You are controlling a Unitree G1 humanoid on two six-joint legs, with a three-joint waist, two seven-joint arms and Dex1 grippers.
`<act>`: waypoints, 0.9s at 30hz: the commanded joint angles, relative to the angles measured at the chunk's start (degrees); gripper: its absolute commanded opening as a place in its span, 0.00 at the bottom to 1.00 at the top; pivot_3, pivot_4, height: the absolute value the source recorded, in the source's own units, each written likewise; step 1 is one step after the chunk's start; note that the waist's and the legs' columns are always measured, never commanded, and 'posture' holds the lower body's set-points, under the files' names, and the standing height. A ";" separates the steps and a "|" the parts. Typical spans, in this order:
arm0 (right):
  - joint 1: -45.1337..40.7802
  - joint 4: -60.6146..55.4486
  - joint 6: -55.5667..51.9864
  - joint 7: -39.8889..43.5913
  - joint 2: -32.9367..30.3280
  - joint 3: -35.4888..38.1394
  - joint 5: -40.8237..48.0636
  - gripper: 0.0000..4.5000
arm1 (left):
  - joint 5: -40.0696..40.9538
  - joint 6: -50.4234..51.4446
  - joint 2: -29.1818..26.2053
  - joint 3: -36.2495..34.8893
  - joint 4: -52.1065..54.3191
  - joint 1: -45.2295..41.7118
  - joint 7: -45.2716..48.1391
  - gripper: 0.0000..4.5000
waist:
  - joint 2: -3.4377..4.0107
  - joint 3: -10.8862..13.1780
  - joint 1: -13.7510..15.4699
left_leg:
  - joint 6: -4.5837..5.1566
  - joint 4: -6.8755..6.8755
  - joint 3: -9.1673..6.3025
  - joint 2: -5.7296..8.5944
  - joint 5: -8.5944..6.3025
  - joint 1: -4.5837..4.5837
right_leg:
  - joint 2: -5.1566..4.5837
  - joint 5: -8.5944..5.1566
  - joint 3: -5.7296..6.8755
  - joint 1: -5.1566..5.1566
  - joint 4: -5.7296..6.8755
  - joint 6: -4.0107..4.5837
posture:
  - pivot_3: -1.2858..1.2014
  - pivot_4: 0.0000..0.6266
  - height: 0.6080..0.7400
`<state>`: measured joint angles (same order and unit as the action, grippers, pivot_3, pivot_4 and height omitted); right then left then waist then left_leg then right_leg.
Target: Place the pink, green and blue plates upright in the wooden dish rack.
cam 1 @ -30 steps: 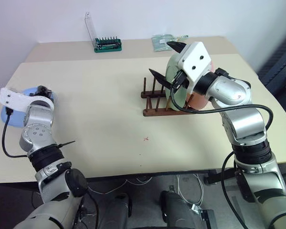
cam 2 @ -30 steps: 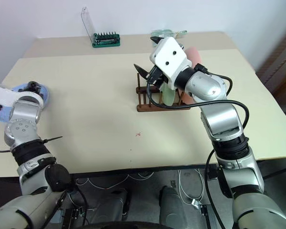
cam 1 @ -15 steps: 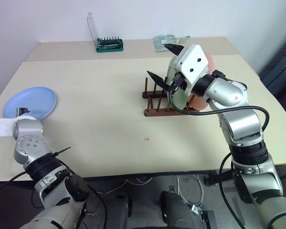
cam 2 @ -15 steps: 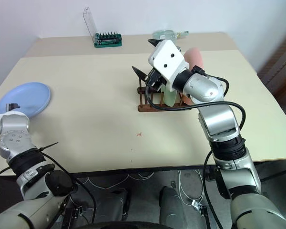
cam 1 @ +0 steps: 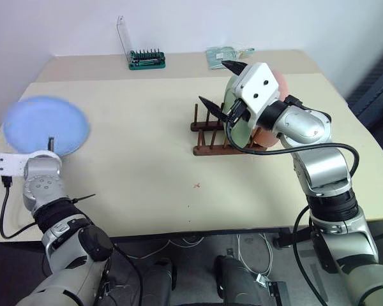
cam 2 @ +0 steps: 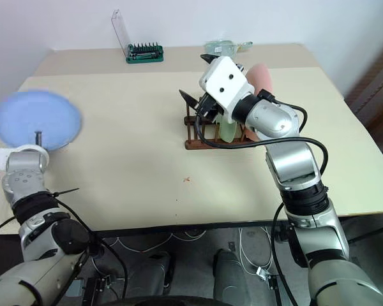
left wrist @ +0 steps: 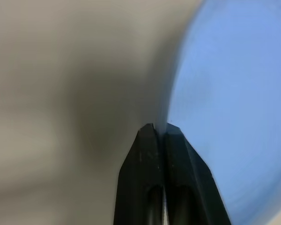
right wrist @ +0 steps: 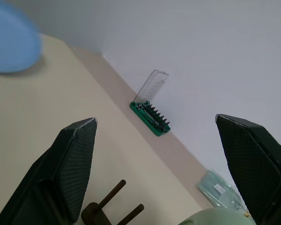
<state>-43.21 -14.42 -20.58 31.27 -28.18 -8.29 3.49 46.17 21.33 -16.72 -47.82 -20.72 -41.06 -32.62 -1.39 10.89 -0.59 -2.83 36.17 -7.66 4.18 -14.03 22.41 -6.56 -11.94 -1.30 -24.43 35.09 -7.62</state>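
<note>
The blue plate point(cam 1: 46, 124) is tipped up off the table at the far left, blurred. My left gripper point(cam 1: 50, 144) is shut on its near rim; in the left wrist view the two fingers point(left wrist: 150, 150) pinch the plate's edge point(left wrist: 225, 108). The wooden dish rack point(cam 1: 207, 137) stands at the table's middle right. The green plate point(cam 2: 225, 131) and the pink plate point(cam 2: 258, 75) stand upright in it. My right gripper point(cam 1: 220, 83) hovers open just above the rack's left end, holding nothing.
A green tool holder with a clear lid point(cam 1: 143, 58) and a clear plastic bag point(cam 1: 225, 54) lie on the far table. A small red mark point(cam 1: 196, 185) sits on the bare tabletop in front of the rack's left end.
My left gripper shut on the blue plate's rim. The plate, flat on the table before, now tilts up. The right arm has stayed where it was.
</note>
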 commanded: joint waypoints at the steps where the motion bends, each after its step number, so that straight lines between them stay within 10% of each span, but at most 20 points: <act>1: -1.43 -1.86 2.24 0.02 0.03 1.04 -0.84 0.92 | -4.33 2.84 -3.08 12.26 8.55 -4.22 8.78 0.01 | -0.09 0.05 0.02 | 0.00 0.00 -0.01 0.00 0.00 0.01 | 0.00 0.00 0.01 0.00 0.00 0.00 | 0.52 0.24 1.00; 10: -4.27 4.66 16.89 4.20 -0.94 -9.52 -12.46 0.96 | -2.20 13.38 4.53 26.63 21.41 -9.81 13.00 0.00 | -0.08 0.05 -0.72 | -0.26 -0.06 0.07 -0.02 0.15 -0.05 | 0.00 0.00 -0.02 -0.01 -0.02 -0.01 | 0.52 0.24 1.00; 27: -11.09 20.04 31.02 -4.78 -0.05 -14.81 -37.00 0.96 | 22.64 35.57 8.92 22.92 33.71 -11.96 -5.90 0.00 | -0.12 0.08 -0.12 | -0.38 -0.02 0.04 -0.02 0.22 0.00 | 0.02 0.00 -0.06 -0.06 -0.01 -0.01 | 0.52 0.24 1.00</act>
<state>-52.51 5.17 10.40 28.11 -28.78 -24.22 -32.37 66.47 56.23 -6.94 -25.23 9.98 -51.46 -37.55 -1.51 10.97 -0.71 -3.21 36.15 -7.62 4.16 -13.81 22.41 -6.54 -11.94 -1.36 -24.48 35.08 -7.62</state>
